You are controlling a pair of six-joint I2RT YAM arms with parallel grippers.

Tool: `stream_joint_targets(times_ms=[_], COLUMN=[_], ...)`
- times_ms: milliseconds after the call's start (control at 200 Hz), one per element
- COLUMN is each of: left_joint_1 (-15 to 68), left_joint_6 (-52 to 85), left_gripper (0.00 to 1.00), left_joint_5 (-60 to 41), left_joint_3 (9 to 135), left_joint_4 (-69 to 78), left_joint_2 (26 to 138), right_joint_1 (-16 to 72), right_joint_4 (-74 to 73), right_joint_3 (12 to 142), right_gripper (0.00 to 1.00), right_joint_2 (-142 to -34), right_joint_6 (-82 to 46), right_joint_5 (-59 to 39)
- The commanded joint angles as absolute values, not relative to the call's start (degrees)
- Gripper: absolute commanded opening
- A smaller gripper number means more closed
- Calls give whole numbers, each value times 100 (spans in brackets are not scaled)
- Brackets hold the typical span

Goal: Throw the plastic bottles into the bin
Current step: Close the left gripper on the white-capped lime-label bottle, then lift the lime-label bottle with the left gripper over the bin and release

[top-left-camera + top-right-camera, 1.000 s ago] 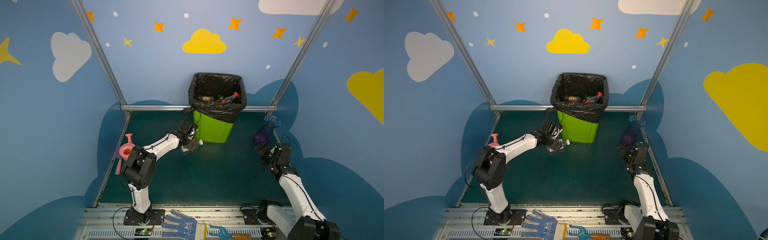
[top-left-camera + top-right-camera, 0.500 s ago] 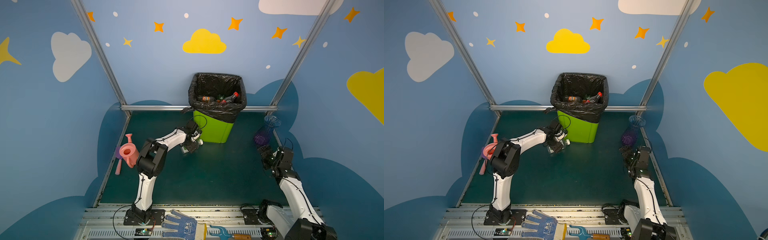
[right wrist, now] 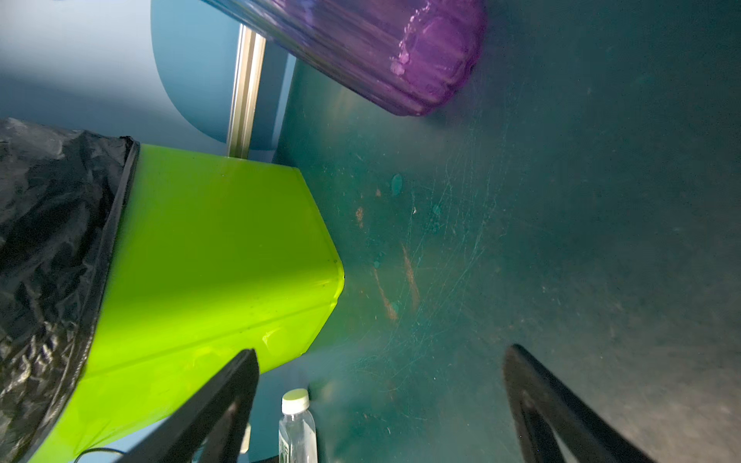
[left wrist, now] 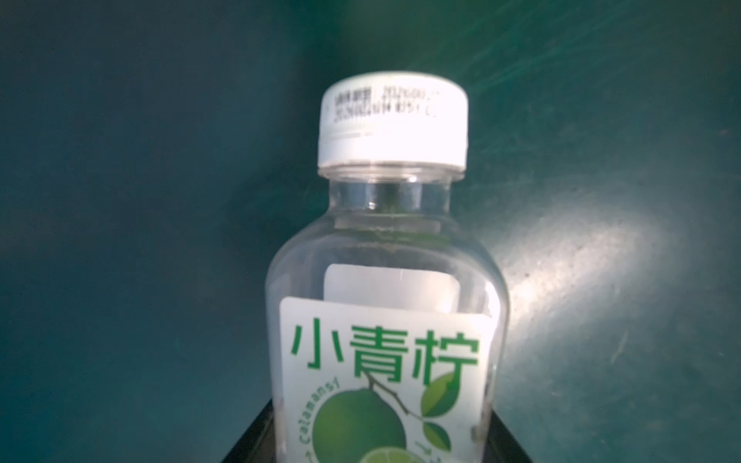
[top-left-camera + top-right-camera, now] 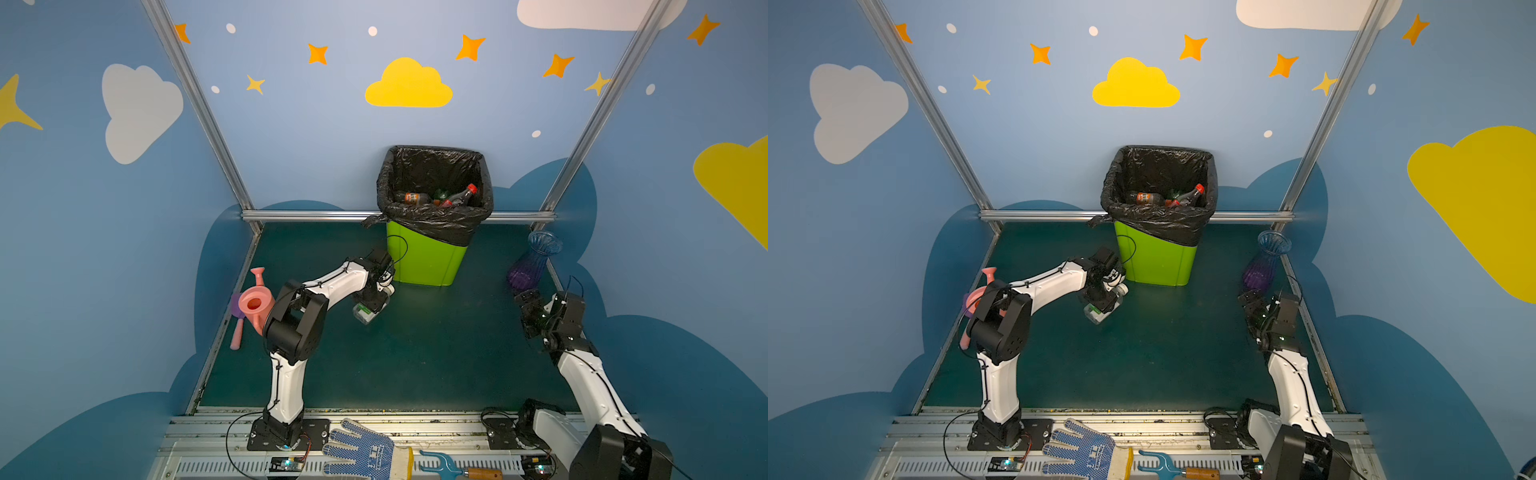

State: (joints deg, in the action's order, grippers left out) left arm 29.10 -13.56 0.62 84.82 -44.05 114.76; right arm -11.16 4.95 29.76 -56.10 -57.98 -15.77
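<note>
Left jaws have narrowed onto the white-capped bottle [image 4: 385,320] near the bin [image 5: 424,262]; right jaws gape wide, empty.

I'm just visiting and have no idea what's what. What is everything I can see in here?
bin: one, lime green with black liner, middle of the back wall.
bottles in the bin: at least three, orange-labelled, green, dark with red cap.
lime-drink bottle: one, clear with white cap, left of the bin.
vase: one, ribbed blue-to-purple, right wall.
watering can: one, pink, left wall.
pink stick: one, purple end, beside the can; unidentifiable.
work glove: one, blue-dotted, front rail.
garden hand tool: one, blue with wooden handle, beside the glove.
mat: one, dark green, floor.
left gripper: one, black, closed on the lime-drink bottle.
right gripper: one, black, open and empty, near the vase.
</note>
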Motion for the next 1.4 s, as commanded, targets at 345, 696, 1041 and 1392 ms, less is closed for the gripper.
stream_joint_targets(times_ms=[345, 696, 1041, 1392], left_joint_1=[3147, 3269, 3261, 2600], left_joint_6=[-579, -650, -434, 252], left_gripper=[79, 76, 49, 38], left_joint_5=[183, 299, 54, -109], left_joint_3=[8602, 8888, 8485, 7863], left_joint_4=[-5391, -5427, -4945, -3522], left_joint_2=[11466, 11967, 11245, 8266], right_joint_1=[-1144, -1204, -1274, -1308], right_joint_4=[366, 472, 459, 407], right_joint_3=[2910, 2800, 2739, 2877], right_gripper=[94, 94, 94, 94], right_joint_2=[-5652, -5459, -5449, -5519], right_joint_6=[-5868, -5862, -5888, -5867], right_joint_5=[-1762, -1703, -1764, -1852])
